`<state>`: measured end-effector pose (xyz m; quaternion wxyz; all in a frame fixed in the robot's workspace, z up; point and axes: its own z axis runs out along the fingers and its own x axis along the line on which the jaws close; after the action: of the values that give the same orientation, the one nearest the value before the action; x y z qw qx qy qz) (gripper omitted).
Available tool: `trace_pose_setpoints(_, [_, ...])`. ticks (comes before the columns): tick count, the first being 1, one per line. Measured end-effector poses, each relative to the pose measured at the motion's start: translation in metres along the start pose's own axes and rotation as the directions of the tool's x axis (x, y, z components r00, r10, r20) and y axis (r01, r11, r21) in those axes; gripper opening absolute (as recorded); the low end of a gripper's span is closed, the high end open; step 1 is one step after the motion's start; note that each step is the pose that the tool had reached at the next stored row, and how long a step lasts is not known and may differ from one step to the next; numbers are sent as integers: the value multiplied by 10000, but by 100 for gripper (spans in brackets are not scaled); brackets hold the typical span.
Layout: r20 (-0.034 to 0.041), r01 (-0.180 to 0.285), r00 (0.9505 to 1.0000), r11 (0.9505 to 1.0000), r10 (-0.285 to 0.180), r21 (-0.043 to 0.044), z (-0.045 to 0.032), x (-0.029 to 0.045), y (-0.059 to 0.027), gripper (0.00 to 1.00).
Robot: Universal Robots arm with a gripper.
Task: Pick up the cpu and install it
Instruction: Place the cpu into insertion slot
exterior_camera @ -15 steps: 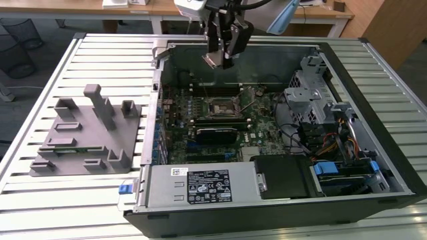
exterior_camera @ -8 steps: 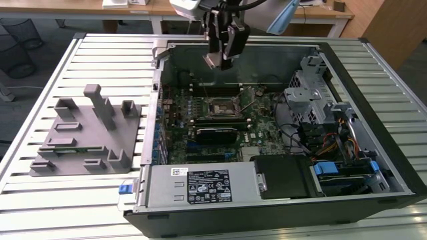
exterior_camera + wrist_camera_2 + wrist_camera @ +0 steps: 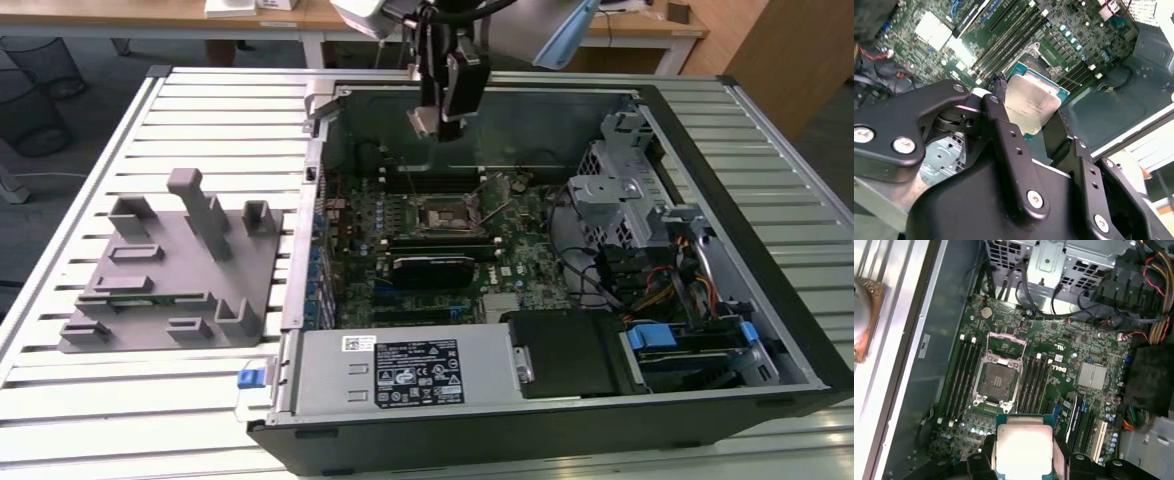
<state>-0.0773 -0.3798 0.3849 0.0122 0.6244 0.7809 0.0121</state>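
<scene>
Step in hand, as judged: carrying to install. Gripper (image 3: 1030,126) pinches the cpu (image 3: 1023,447) by opposite edges. The open socket (image 3: 996,380) lies below the gripper, well apart. Seating likely demands square alignment and a gentle descent.

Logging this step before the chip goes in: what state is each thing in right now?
cpu: held in the air, not yet seated.
gripper: shut on the cpu.
socket: open and empty, frame raised.
computer case: lying on its side, side panel off.
</scene>
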Motion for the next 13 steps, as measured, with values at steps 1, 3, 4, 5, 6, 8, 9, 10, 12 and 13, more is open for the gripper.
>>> trace_pose_setpoints(1, [5, -133, 9999, 9999, 133, 1, 2, 1, 0, 54])
trace_pose_setpoints(3, [12, -372, 9993, 9993, 372, 1, 6, 5, 1, 54])
trace_pose_setpoints(4, [16, -475, 9989, 9989, 475, 2, 8, 8, 1, 54])
trace_pose_setpoints(5, [20, -550, 9985, 9985, 550, 3, 11, 13, 2, 54])
trace_pose_setpoints(6, [20, -596, 9982, 9982, 596, 2, 15, 16, 3, 54])
trace_pose_setpoints(8, [21, -607, 9982, 9982, 607, 2, 23, 25, 7, 54])
trace_pose_setpoints(9, [20, -607, 9982, 9982, 607, 1, 26, 27, 8, 54])
trace_pose_setpoints(10, [18, -607, 9982, 9982, 607, -1, 30, 29, 8, 54])
trace_pose_setpoints(12, [16, -608, 9981, 9981, 608, 0, 35, 31, 8, 54])
trace_pose_setpoints(13, [16, -609, 9981, 9981, 609, 1, 39, 32, 8, 54])
